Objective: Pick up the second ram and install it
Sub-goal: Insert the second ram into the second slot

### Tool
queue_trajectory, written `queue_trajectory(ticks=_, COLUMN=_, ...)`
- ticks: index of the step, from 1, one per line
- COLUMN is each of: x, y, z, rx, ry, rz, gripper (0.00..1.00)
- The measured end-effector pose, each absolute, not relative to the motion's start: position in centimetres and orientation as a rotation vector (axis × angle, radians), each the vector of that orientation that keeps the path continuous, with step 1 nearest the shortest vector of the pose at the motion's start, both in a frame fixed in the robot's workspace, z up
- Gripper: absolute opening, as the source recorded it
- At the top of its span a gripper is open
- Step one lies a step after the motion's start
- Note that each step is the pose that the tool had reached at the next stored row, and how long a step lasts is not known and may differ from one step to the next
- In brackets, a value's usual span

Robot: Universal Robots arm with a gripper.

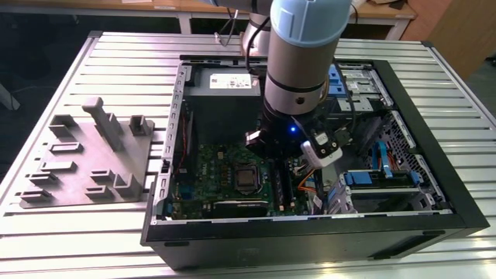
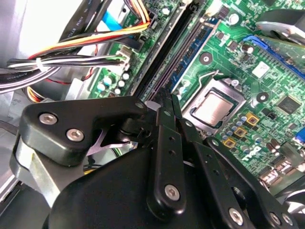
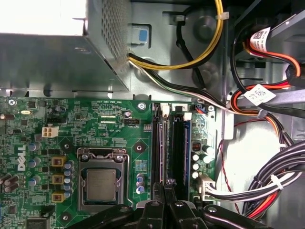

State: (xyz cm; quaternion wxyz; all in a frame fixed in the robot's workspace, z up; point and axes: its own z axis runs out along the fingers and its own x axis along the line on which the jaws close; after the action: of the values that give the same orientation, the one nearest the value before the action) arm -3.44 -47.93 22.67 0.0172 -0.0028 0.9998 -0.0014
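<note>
The black jaws were drawn together with no gap showing at their tips. They stood around the middle of a long slot on the green motherboard. The second ram, a thin, dark, narrow memory stick seen edge-on, seemed to stand in that slot, running both ways from the jaws. I could not tell whether they pinched its top edge or only bore on it, nor whether it sat fully home.

Load near the middle might rock the stick, leaving one end high and its white latch unclosed, or bind it askew and strain the board. Just beside the jaws on one side stood a blue-edged stick in the neighbouring slot, so slight sideways drift would strike it. Near on the other side lay the silver square processor. Past the blue-edged stick, loose orange, black and white cables could snag the linkage. Beyond the slot's far end rose the grey perforated metal box. Free room looked to be chiefly straight up.
</note>
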Motion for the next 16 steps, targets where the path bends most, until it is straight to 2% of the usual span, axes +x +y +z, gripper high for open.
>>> queue_trajectory(ticks=16, x=-3.21, y=-47.93, z=22.44, rx=-0.006, ry=3.107, rz=0.01, gripper=0.11)
